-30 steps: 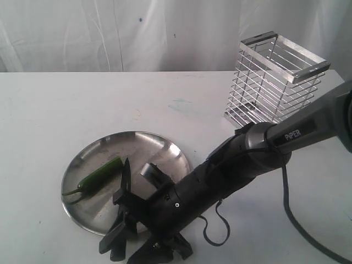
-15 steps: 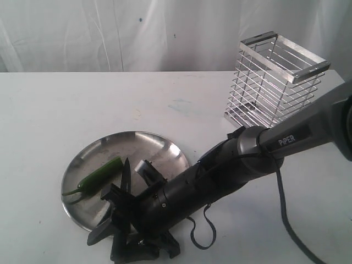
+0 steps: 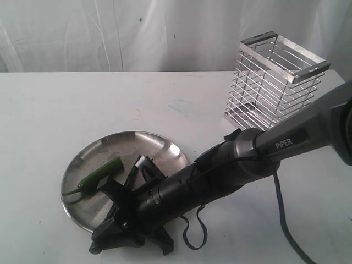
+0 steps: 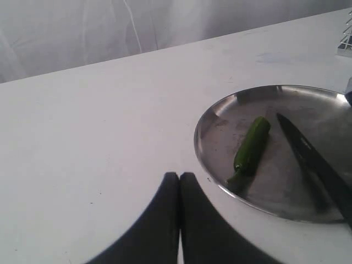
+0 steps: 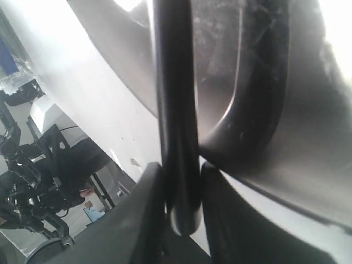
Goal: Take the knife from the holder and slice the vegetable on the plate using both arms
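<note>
The green vegetable [image 3: 102,173] [image 4: 252,144] lies on the left half of the round steel plate [image 3: 159,146] [image 4: 258,96]. Beside it the dark knife [image 4: 300,146] [image 5: 176,110] stretches over the plate, its point toward the far rim. My right gripper [image 3: 122,208] [image 5: 181,168] sits at the plate's near rim, and its fingers [image 5: 154,181] press both sides of the knife's handle end. Off the plate's left side, my left gripper [image 4: 180,176] hovers over bare table, shut and empty. The wire holder [image 3: 275,77] stands empty at the back right.
The right arm marked "PiPER" [image 3: 286,143] crosses the table from the right edge to the plate, its cable [image 3: 192,231] looping onto the white tabletop. A white curtain [image 3: 110,33] hangs behind the table.
The right jaws have closed from wide open onto the knife's handle. The arm has shifted left and lower, and the knife's blade has tipped toward the right.
</note>
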